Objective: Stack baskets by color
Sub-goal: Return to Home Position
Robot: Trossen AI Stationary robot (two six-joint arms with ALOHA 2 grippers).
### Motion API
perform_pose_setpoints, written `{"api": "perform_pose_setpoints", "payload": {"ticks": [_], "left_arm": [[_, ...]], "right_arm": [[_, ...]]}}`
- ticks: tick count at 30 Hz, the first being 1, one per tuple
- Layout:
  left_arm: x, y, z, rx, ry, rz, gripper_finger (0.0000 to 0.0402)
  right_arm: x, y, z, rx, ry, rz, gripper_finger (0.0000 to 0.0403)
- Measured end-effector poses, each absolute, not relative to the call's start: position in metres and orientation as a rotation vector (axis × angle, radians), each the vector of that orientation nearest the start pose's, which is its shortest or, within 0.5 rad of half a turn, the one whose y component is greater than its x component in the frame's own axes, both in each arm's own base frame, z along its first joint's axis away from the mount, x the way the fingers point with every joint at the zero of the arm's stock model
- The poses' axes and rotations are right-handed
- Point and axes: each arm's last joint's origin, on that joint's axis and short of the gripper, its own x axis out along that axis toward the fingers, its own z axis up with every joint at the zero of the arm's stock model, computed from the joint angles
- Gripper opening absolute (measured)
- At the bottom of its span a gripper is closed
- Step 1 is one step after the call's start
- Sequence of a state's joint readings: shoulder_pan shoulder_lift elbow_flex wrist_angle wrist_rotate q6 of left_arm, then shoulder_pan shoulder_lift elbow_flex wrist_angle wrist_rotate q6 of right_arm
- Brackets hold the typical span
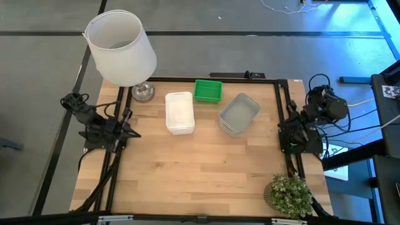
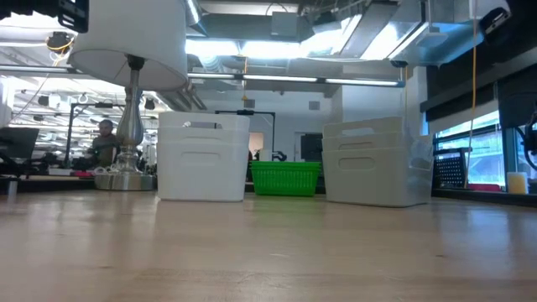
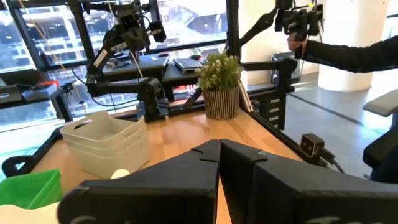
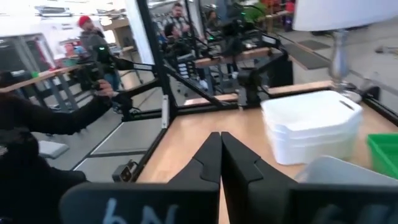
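Three stacks of baskets stand at the far middle of the table, each resting on its base. The white stack (image 1: 179, 112) (image 2: 203, 157) (image 4: 311, 127) is on the left and the translucent grey stack (image 1: 239, 114) (image 2: 375, 161) (image 3: 106, 143) on the right. The green baskets (image 1: 207, 90) (image 2: 285, 178) sit behind and between them. My left gripper (image 1: 132, 132) (image 3: 219, 155) is pulled back at the table's left edge, shut and empty. My right gripper (image 1: 282, 131) (image 4: 221, 149) is pulled back at the right edge, also shut and empty.
A big white lamp (image 1: 120, 47) stands with its metal foot (image 1: 142, 92) at the far left corner. A potted plant (image 1: 289, 195) (image 3: 219, 81) sits at the near right corner. The near half of the table (image 1: 200, 175) is bare wood. People stand beyond the table's edges.
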State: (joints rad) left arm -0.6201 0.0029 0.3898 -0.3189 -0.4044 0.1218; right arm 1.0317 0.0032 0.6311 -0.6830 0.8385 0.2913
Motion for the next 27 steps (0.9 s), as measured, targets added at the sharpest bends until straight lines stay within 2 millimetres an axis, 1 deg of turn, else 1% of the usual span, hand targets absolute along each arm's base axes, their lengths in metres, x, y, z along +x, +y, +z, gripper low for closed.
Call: {"api": "perform_pose_setpoints", "payload": {"ticks": [7,16,20,27], "left_arm": [[0.055,-0.025,0.253,0.101,-0.087,-0.213,0.0000],[0.062,-0.030,0.242,0.112,-0.116,-0.209,0.0000],[0.066,-0.033,0.232,0.105,-0.105,-0.211,0.0000],[0.074,-0.039,0.210,0.078,-0.096,-0.215,0.0000]], "right_arm": [[0.031,0.012,0.281,0.204,0.010,0.267,0.0000],[0.040,0.029,0.265,0.159,-0.036,0.292,0.0000],[0.045,0.038,0.251,0.155,-0.031,0.321,0.0000],[0.053,0.051,0.221,0.119,-0.005,0.320,0.0000]]}}
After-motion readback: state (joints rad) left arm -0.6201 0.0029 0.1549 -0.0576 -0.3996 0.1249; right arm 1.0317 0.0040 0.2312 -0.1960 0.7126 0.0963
